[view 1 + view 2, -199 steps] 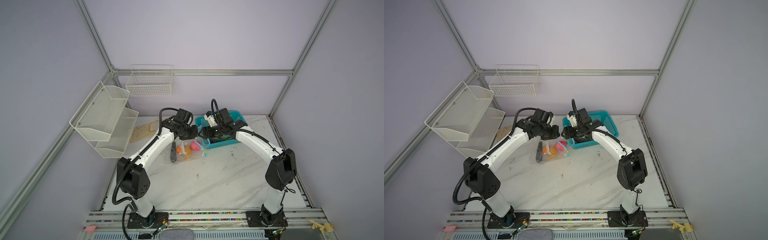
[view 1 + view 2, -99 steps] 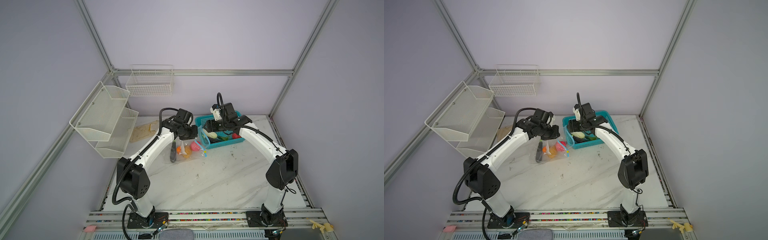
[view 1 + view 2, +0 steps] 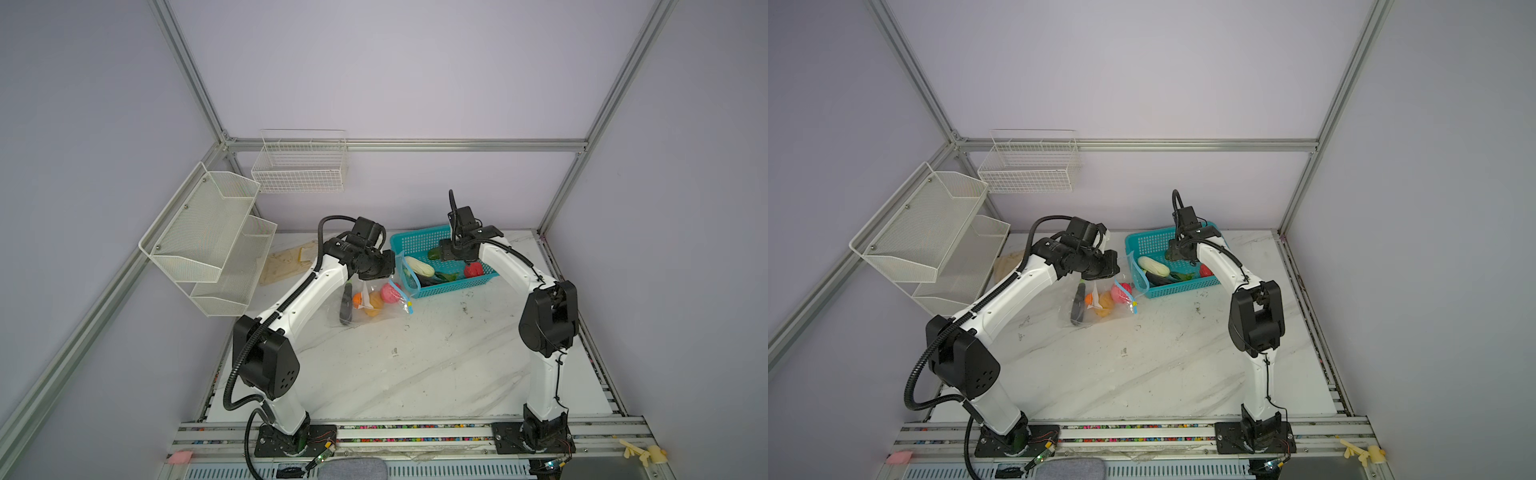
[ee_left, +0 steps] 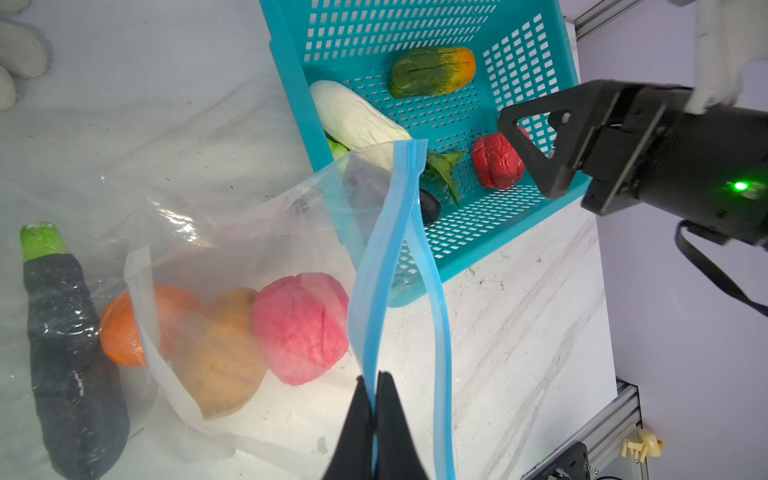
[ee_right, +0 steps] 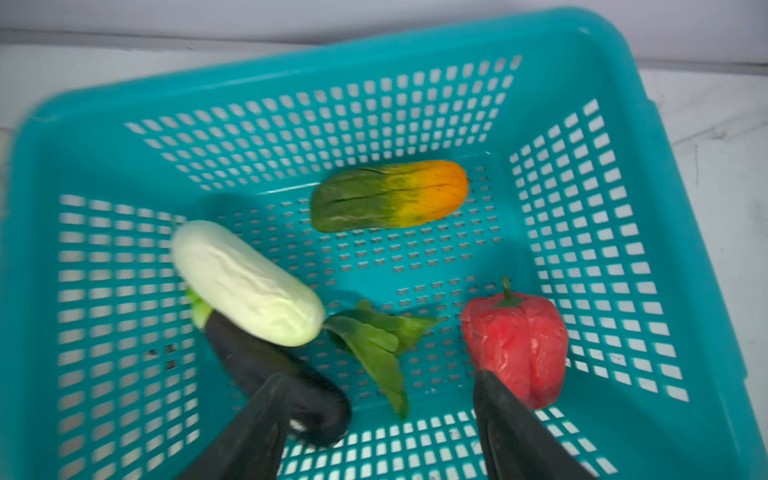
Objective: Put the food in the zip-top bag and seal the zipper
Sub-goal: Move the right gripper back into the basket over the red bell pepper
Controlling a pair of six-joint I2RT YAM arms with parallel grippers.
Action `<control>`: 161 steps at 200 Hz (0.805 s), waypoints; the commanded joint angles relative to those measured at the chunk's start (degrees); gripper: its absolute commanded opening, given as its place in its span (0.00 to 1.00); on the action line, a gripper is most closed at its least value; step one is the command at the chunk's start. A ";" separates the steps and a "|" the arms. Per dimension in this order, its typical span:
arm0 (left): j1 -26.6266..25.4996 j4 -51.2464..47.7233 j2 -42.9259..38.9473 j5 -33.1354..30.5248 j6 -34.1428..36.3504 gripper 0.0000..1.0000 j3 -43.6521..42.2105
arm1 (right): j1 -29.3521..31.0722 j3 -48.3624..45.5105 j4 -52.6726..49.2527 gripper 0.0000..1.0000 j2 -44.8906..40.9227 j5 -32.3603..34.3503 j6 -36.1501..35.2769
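Note:
The clear zip-top bag (image 4: 249,232) lies on the table beside the teal basket (image 5: 291,54), its mouth held up. My left gripper (image 4: 376,380) is shut on one side of the light blue zipper (image 4: 386,257); the other side hangs loose. Inside the bag lie a pink fruit (image 4: 301,328), orange pieces (image 4: 220,353) and a dark eggplant (image 4: 66,345). More food sits in the basket: a white vegetable (image 5: 245,282), a green-orange one (image 5: 390,195), a red pepper (image 5: 515,336), an eggplant (image 5: 270,365) and a green leaf (image 5: 374,340). My right gripper (image 5: 380,376) hangs open and empty over them.
A white mesh shelf (image 3: 208,232) juts in from the left wall and a wire basket (image 3: 299,166) hangs on the back wall. A flat tan sheet (image 3: 286,259) lies at the table's back left. A white glove (image 4: 16,54) shows at the left wrist view's edge.
My right gripper has pulled back from the bag's mouth, rightwards over the basket. The left gripper and the bag have stayed put.

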 commanded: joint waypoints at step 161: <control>0.38 2.83 -3.42 1.17 -0.53 0.00 -3.17 | -6.88 3.50 -3.27 0.83 11.70 7.62 -2.13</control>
